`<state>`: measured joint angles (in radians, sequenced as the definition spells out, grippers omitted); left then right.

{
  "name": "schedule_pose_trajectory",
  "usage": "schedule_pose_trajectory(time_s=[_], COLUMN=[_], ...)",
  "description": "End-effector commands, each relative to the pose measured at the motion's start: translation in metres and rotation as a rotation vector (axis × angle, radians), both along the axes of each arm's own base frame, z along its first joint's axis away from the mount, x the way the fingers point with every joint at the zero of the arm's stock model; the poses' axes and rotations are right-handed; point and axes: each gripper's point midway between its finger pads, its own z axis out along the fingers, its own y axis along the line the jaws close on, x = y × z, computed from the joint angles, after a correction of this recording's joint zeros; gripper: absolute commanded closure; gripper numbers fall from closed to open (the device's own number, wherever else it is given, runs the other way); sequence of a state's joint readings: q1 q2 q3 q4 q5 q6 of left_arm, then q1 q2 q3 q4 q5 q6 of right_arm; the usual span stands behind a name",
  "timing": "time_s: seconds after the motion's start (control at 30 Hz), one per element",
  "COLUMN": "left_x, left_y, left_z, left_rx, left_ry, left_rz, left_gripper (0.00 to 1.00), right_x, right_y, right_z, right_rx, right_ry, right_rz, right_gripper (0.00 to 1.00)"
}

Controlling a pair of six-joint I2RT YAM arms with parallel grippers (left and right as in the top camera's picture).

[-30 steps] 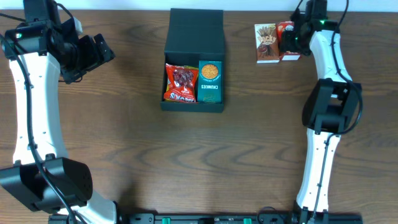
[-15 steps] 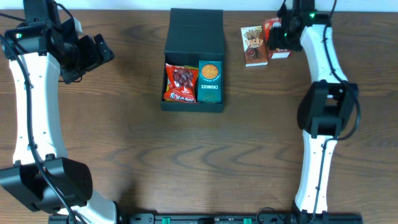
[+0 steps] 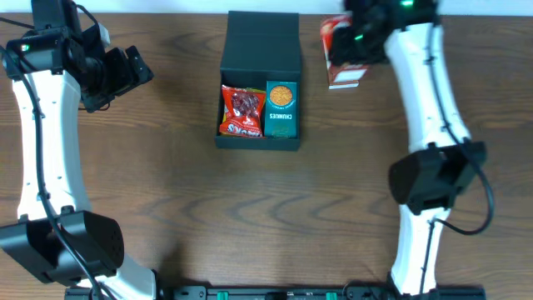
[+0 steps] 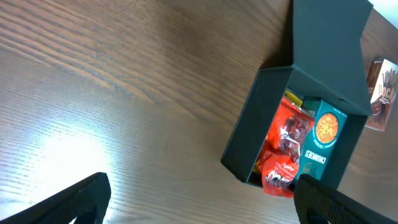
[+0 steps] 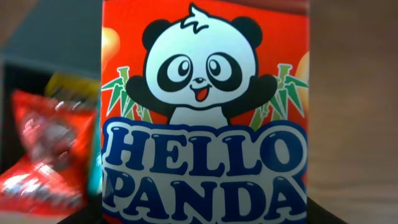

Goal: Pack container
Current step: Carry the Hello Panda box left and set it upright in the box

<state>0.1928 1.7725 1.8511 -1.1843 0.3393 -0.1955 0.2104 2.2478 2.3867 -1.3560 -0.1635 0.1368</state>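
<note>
a red panda box (image 5: 205, 124), cartoon panda on its face, sits held at the right gripper (image 3: 356, 40), filling the view just ahead of it. well to that gripper's left, a red packet (image 3: 242, 112) and a teal packet (image 3: 281, 109) lie side by side, touching. a pocky box (image 4: 384, 87) lies on the wooden table (image 3: 166, 183), far ahead and right of the left gripper (image 4: 199, 199).

Container (image 3: 261, 43): dark teal-black matte cardboard box, rectangular, upright, at the table's centre rear. Flap lid open, swung back on the far side. Red snack packet (image 3: 241, 111) and teal cookie packet (image 3: 281, 108) side by side inside.
</note>
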Motion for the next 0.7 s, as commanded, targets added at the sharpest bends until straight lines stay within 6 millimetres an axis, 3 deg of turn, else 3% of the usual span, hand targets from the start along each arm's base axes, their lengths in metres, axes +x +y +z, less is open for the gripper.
schedule_pose_trajectory(time_s=[0.0, 0.1, 0.37, 0.53, 0.67], left_x=[-0.003, -0.005, -0.008, -0.008, -0.008], left_y=[0.002, 0.002, 0.001, 0.001, 0.001], left_z=[0.012, 0.01, 0.009, 0.009, 0.009], left_rx=[0.03, 0.038, 0.044, 0.044, 0.047], left_ry=[-0.031, -0.025, -0.016, -0.016, -0.016], left_rz=[-0.035, -0.056, -0.069, -0.069, -0.078], left_gripper=[0.05, 0.05, 0.05, 0.05, 0.05], right_x=[-0.017, -0.034, -0.062, -0.074, -0.072], right_y=[0.038, 0.069, 0.113, 0.119, 0.11], right_z=[-0.005, -0.009, -0.043, -0.078, -0.102], right_rx=[0.039, 0.036, -0.033, -0.111, -0.191], right_ry=[0.064, 0.098, 0.185, 0.226, 0.196], right_rz=[-0.036, -0.028, -0.163, -0.279, -0.338], right_gripper=[0.58, 0.56, 0.58, 0.57, 0.6])
